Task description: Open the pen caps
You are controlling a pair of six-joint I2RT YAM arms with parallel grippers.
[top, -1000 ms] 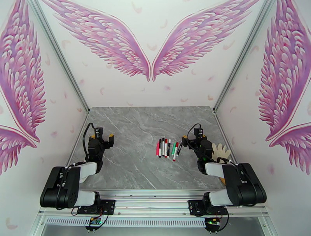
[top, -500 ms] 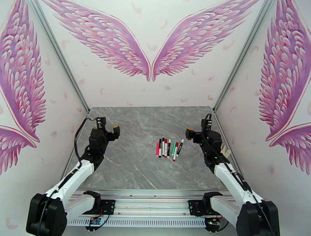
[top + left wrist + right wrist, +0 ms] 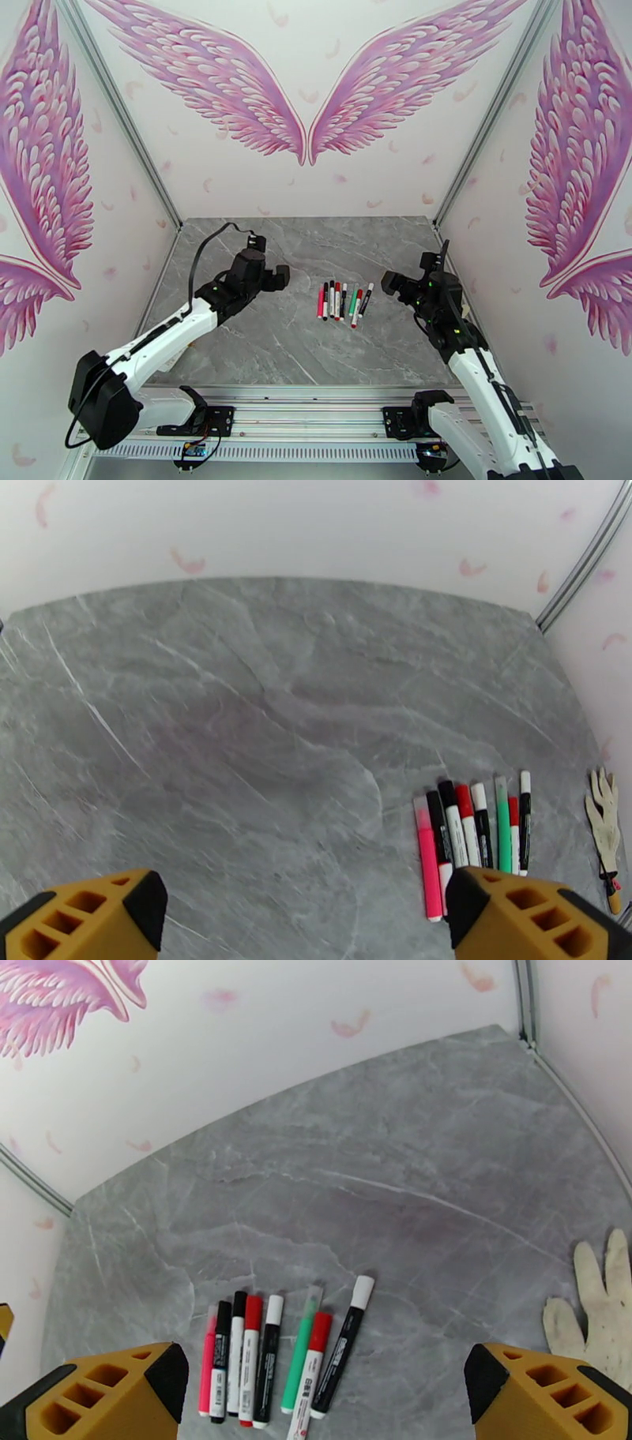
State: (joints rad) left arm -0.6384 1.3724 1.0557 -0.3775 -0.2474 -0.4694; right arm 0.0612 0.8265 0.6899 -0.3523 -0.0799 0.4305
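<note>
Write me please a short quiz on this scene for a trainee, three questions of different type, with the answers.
1. True or false: the left pincer grips one of the pens.
2. What lies near the right edge of the table? A) white glove B) cup C) sponge
3. Which colour is the pen nearest the left arm?
Key: 1 false; 2 A; 3 pink.
</note>
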